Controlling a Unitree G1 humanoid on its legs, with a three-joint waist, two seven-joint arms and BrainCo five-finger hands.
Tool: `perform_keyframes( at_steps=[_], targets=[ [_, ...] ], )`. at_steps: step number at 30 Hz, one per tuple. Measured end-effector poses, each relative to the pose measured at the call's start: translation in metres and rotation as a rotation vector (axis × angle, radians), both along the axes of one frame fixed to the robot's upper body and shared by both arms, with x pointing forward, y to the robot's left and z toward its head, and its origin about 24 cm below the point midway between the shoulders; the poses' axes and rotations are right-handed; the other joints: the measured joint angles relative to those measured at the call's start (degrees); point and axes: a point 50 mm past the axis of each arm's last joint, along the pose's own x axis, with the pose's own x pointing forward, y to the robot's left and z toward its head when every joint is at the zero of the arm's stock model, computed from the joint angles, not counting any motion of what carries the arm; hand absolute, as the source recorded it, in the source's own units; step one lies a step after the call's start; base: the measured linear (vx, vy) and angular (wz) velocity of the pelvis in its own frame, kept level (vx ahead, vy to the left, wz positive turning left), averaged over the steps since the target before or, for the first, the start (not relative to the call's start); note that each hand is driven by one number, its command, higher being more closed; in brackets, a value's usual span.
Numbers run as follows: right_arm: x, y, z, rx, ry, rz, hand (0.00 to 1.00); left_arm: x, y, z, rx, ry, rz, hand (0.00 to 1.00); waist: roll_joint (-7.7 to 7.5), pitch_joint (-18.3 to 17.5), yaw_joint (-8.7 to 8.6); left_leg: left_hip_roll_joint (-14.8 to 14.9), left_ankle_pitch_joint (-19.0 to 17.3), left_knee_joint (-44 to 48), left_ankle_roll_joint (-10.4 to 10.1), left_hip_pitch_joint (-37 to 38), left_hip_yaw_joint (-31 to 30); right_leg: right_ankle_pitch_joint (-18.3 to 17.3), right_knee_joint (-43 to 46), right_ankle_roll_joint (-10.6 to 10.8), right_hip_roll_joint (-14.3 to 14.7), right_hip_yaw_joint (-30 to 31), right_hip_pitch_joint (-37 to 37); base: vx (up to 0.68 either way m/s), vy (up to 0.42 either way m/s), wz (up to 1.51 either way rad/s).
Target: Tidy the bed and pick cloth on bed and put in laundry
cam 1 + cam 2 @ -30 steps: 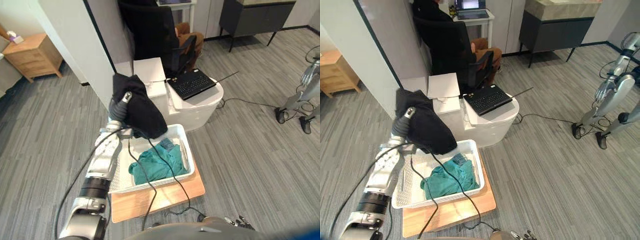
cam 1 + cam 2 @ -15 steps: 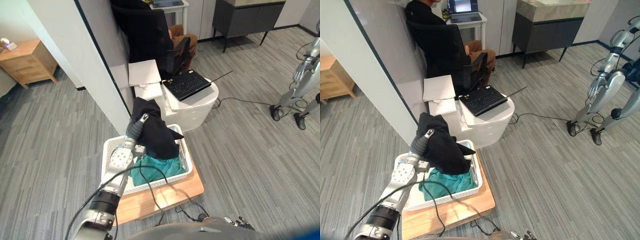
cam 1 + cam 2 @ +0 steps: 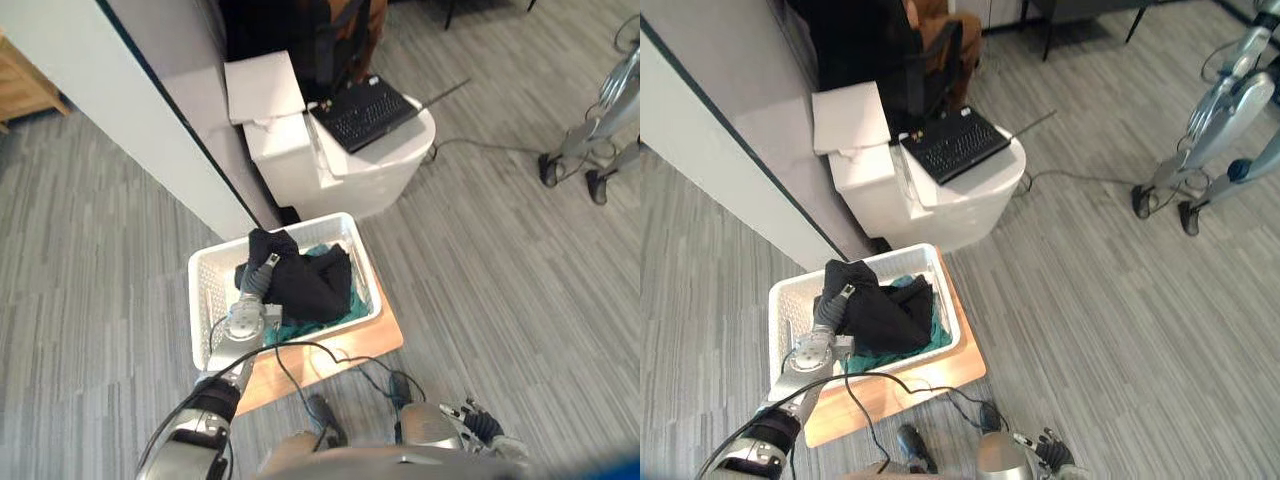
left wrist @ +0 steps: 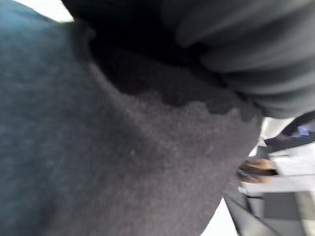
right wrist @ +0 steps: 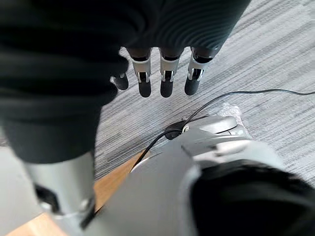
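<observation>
A white laundry basket (image 3: 203, 318) stands on a low wooden stand in front of me. A black cloth (image 3: 305, 282) lies inside it, on top of a teal cloth (image 3: 352, 301). My left hand (image 3: 257, 282) reaches down into the basket from the lower left and holds the black cloth, with its dark wrist cover showing. In the left wrist view the black cloth (image 4: 98, 147) lies pressed close against the hand. My right hand (image 5: 166, 81) hangs open low at my side above the carpet, holding nothing, and it also appears in the left eye view as the right hand (image 3: 478, 424).
The basket rests on a wooden stand (image 3: 345, 355). Behind it is a white toilet with a black laptop (image 3: 365, 105) on its lid. A wall panel (image 3: 150, 120) stands at the left. Another robot (image 3: 610, 110) is at the far right.
My left hand has come down with the black cloth, from above the basket into it, onto the teal cloth. The camera has tilted down, shifting the whole scene.
</observation>
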Motion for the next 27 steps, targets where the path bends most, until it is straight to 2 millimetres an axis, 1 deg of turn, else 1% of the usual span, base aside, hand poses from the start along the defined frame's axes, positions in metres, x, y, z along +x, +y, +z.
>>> perform_keyframes(
  at_steps=[1, 2, 5, 6, 10, 14, 16, 19, 21, 22, 24, 25, 26, 27],
  targets=[
    [0.006, 0.001, 0.002, -0.004, -0.019, 0.016, 0.0, -0.001, 0.003, -0.002, 0.006, 0.01, 0.023, 1.0, 0.13, 0.35, -0.7, 0.08, 0.15, 0.0, -0.05, -0.74, 0.01, 0.0, 0.08, 0.0, 0.05, -0.03, -0.71, -0.03, -0.045, -0.01],
    [0.01, 0.0, 0.005, -0.009, -0.039, 0.021, 0.0, -0.001, 0.004, -0.003, 0.01, 0.012, 0.042, 1.0, 0.38, 0.64, -0.88, 0.25, 0.28, 0.01, -0.09, -1.58, 0.25, 0.0, 0.65, -0.01, 0.15, 0.13, -1.93, -0.02, -0.043, -0.06],
    [0.017, 0.0, 0.009, -0.015, -0.07, 0.028, 0.0, 0.002, 0.008, -0.002, 0.027, 0.017, 0.077, 1.0, 0.52, 2.36, -0.62, 0.75, 0.43, 0.01, -0.27, -1.91, 1.78, -0.14, 2.56, -0.2, 0.37, 1.3, -3.83, -0.03, -0.028, -0.23],
    [0.02, 0.0, 0.011, -0.014, -0.084, 0.031, 0.0, 0.003, 0.011, -0.001, 0.03, 0.011, 0.105, 0.0, 0.58, 2.54, -0.69, 0.88, 0.57, 0.02, -0.38, -2.68, 2.23, -0.41, 3.46, -0.48, 0.48, 1.44, -5.29, -0.04, -0.045, -0.21],
    [0.02, 0.001, 0.012, -0.015, -0.099, 0.03, 0.0, 0.005, 0.011, 0.001, 0.021, 0.002, 0.11, 0.0, 0.57, 2.55, -0.57, 1.19, 0.89, 0.03, -0.68, -3.11, 2.97, -1.63, 6.05, -1.01, 0.68, 1.82, -7.06, -0.01, -0.047, -0.07],
    [0.023, 0.001, 0.015, -0.019, -0.144, 0.029, 0.0, 0.0, 0.017, -0.006, -0.021, 0.03, 0.128, 0.0, 0.56, 2.55, -0.21, 1.44, 1.01, 0.02, -0.9, -1.89, 2.99, -3.16, 8.29, -1.26, 0.82, 1.77, -6.85, 0.0, -0.044, 0.01],
    [0.021, 0.0, 0.015, -0.015, -0.143, 0.014, 0.0, -0.002, 0.016, -0.009, -0.041, 0.04, 0.116, 0.0, 0.58, 2.54, 0.13, 1.55, 1.0, 0.02, -0.96, -0.76, 2.68, -3.54, 8.42, -1.33, 0.86, 1.42, -5.63, 0.01, -0.031, 0.1],
    [0.012, -0.001, 0.01, -0.001, -0.124, -0.033, 0.0, -0.01, 0.019, -0.015, -0.087, 0.057, 0.124, 0.0, 0.58, 2.44, 0.1, 1.68, 0.76, 0.01, -1.32, 2.07, 1.41, -3.84, 7.67, -1.3, 0.88, 0.41, -1.94, 0.02, -0.012, 0.18],
    [0.001, -0.001, 0.006, 0.006, -0.093, -0.044, 0.0, -0.017, 0.026, -0.02, -0.102, 0.07, 0.137, 0.0, 0.91, 1.67, 0.04, 1.59, 0.62, 0.0, -1.47, 3.47, 0.45, -3.98, 6.7, -1.12, 0.75, -0.41, 0.31, 0.01, -0.005, 0.19],
    [-0.003, -0.002, 0.005, 0.006, -0.084, -0.048, 0.0, -0.019, 0.028, -0.02, -0.104, 0.068, 0.14, 0.0, 1.04, 1.25, 0.02, 1.54, 0.62, -0.01, -1.46, 3.5, 0.03, -4.0, 6.51, -1.09, 0.69, -0.62, 0.55, 0.01, 0.002, 0.22],
    [-0.017, -0.005, 0.001, 0.002, -0.041, -0.066, 0.0, -0.026, 0.036, -0.018, -0.098, 0.054, 0.144, 0.0, 1.57, -0.52, 0.12, 1.42, 0.6, -0.02, -1.44, 3.89, -0.89, -4.0, 5.51, -1.08, 0.54, -1.55, 1.82, 0.03, 0.001, 0.21],
    [-0.021, -0.005, -0.001, 0.002, -0.031, -0.069, 0.0, -0.027, 0.039, -0.016, -0.094, 0.048, 0.15, 0.0, 1.63, -0.78, 0.11, 1.37, 0.59, -0.02, -1.44, 4.22, -1.37, -4.0, 5.23, -1.08, 0.49, -1.98, 2.44, 0.03, -0.002, 0.22],
    [-0.028, -0.005, -0.003, 0.004, -0.008, -0.074, 0.0, -0.029, 0.046, -0.014, -0.078, 0.043, 0.161, 0.0, 1.68, -1.47, 0.18, 1.39, 0.44, -0.02, -1.52, 4.88, -1.77, -4.01, 4.75, -1.07, 0.51, -2.13, 3.58, 0.02, -0.001, 0.14],
    [-0.029, -0.005, -0.003, 0.004, -0.005, -0.075, 0.0, -0.03, 0.048, -0.014, -0.076, 0.043, 0.163, 0.0, 1.71, -1.6, 0.22, 1.39, 0.43, -0.02, -1.52, 4.96, -1.81, -4.01, 4.69, -1.07, 0.52, -2.14, 3.71, 0.02, -0.002, 0.11]
  ],
)
